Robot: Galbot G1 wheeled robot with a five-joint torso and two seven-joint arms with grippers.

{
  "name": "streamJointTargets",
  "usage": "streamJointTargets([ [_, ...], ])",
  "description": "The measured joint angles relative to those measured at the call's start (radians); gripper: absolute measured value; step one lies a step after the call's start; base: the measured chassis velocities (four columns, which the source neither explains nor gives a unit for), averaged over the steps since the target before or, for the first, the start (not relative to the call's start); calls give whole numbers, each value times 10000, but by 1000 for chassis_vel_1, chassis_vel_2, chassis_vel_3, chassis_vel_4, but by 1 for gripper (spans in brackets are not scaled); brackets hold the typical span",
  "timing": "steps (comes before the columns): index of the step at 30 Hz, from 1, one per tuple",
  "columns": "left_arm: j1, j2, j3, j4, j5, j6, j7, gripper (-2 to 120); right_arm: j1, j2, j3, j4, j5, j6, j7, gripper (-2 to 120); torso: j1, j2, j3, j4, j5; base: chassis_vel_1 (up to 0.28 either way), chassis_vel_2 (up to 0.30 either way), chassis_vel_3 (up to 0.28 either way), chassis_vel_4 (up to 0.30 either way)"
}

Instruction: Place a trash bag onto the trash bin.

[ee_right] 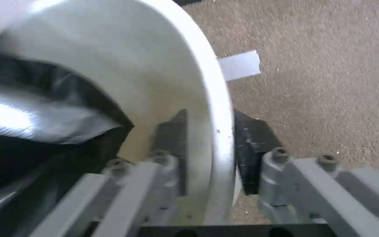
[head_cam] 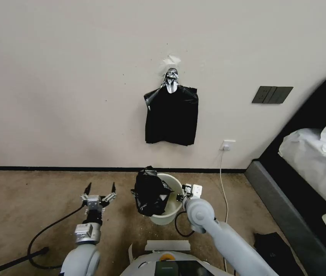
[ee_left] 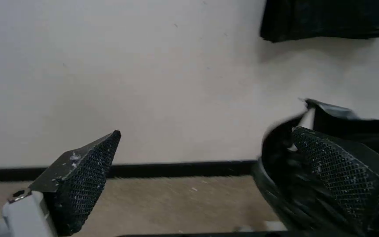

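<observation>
Trash bin: one, on carpet near the wall.
Trash bag: one, draped over its left rim.
Right gripper: partly open astride the right rim.
Left gripper: spread, empty, bare carpet around.

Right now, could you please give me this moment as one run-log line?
right pincer: partly open around trash bin rim | left pincer: open, beside bin | trash bag: bunched over bin's left rim, not spread

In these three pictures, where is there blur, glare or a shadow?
Left wrist view: the trash bag is smeared by blur, and the hanging bundle throws a soft shadow on the wall. Right wrist view: bright glare on the bag's plastic and the trash bin rim. Head view: even light.
</observation>
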Motion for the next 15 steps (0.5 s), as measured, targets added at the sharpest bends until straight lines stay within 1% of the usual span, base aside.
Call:
streamJointTargets([
  [1,-5,150,-3,-111,-586,324,157,100,-53,24,9,83,-128,6,3,39,0,-1,0,-1,-1,0,0,0,0],
  [2,-5,150,-3,-111,-586,324,157,100,-53,24,9,83,-128,6,3,39,0,-1,0,-1,-1,0,0,0,0],
  [3,-34,280,-21,-190,-1026,582,244,100,-111,40,29,213,-246,6,4,42,0,0,0,-1,1,0,0,0,0],
  [5,-151,477,-56,-239,-1499,863,301,100,-227,12,67,456,-449,-7,-24,52,0,0,0,-3,0,0,0,0,0],
  [6,-151,477,-56,-239,-1499,863,301,100,-227,12,67,456,-449,-7,-24,52,0,0,0,-3,0,0,0,0,0],
  [8,-266,572,-75,-218,-1617,942,299,100,-382,-57,170,640,-724,-22,-157,61,0,0,0,-2,0,0,0,0,0],
  [9,-307,603,-72,-199,-1653,962,297,100,-502,-123,235,701,-1179,-4,-456,67,0,0,0,-1,-1,0,0,0,0],
  [10,-307,603,-72,-199,-1653,962,297,100,-502,-123,235,701,-1179,-4,-456,67,0,0,0,-1,-1,0,0,0,0],
  [11,-426,670,-44,-173,-1782,1005,297,100,-786,-307,348,721,-2701,345,-1667,74,0,0,0,-2,1,0,0,0,0],
  [12,-616,703,-12,-116,-1929,1060,289,100,-1144,-615,666,845,-4232,913,-3654,86,0,0,0,-4,0,0,0,0,0],
  [13,-649,704,-7,-102,-1940,1061,284,100,-1215,-701,778,982,-4268,1001,-4077,89,0,0,0,-4,1,0,0,0,0],
  [14,-649,704,-7,-102,-1940,1061,284,100,-1215,-701,778,982,-4268,1001,-4077,89,0,0,0,-4,1,0,0,0,0],
  [15,-686,695,4,-82,-1944,1061,269,100,-1361,-856,974,1225,-4107,1127,-4814,95,0,0,0,-3,0,0,0,0,0],
])
